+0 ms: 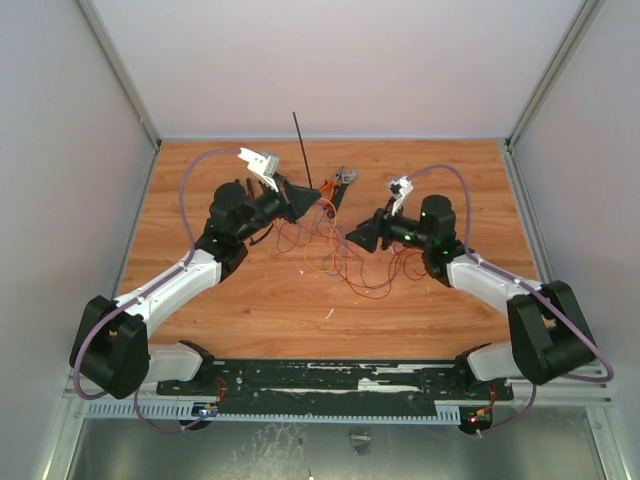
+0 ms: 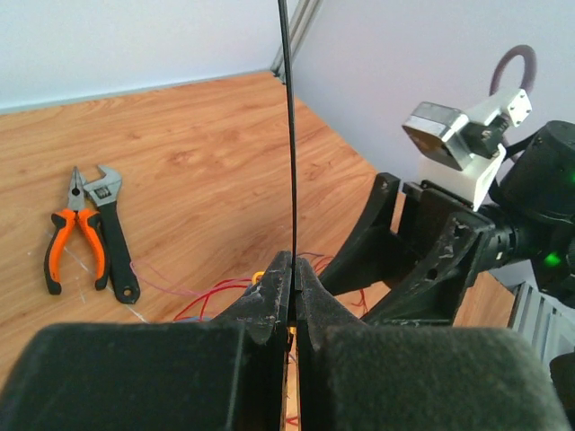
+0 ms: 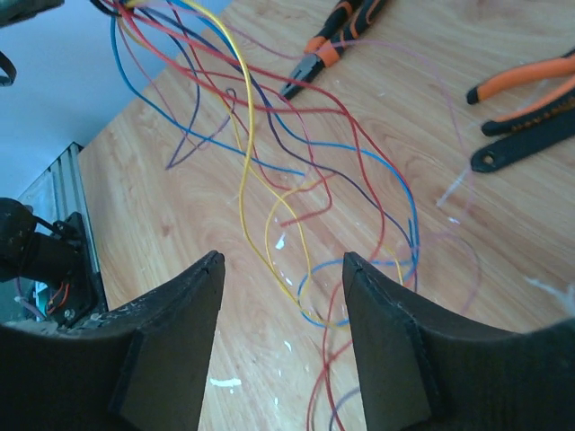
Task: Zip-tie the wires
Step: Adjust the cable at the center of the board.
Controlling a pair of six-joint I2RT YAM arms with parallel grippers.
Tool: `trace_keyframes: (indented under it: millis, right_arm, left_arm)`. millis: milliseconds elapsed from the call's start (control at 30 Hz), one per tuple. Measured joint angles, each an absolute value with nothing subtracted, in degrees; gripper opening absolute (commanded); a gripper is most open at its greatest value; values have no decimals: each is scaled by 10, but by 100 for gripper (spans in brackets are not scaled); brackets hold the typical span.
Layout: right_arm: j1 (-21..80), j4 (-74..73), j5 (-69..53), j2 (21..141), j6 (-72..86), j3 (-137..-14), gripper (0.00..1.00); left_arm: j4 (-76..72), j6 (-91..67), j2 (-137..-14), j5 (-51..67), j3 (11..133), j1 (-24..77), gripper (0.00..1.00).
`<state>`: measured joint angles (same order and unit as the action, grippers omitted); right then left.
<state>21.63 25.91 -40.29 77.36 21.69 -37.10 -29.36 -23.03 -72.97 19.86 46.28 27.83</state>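
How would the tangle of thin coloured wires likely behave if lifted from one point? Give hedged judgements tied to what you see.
Probably floppy: the wires sag in loose curves and loops rather than holding straight. Likely light, since each strand is very thin. They may snag and drag together, because strands cross one another over the table.

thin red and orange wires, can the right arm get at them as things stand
Probably yes: the right gripper is open, and the thin red and orange wires spread just ahead, nothing between. The left gripper, shut on the thin black zip tie, is aside.
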Motion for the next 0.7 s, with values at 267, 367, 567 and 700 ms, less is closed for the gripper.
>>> trace_keyframes:
  millis: [267,367,567,700]
  right_arm:
    - [272,301,-389,850,242,-430,56]
    - [284,316,-388,871,248,-443,49]
    - [298,317,-373,903,257,-460,15]
    - [300,309,-363,902,252,-462,0]
  left_arm:
    - [-294,-230,-730,198,463,278,0]
    - [-294,-230,-730,198,463,278,0]
    - [-293,-230,-730,198,468,278,0]
    - [-292,-229,-730,198,469,278,0]
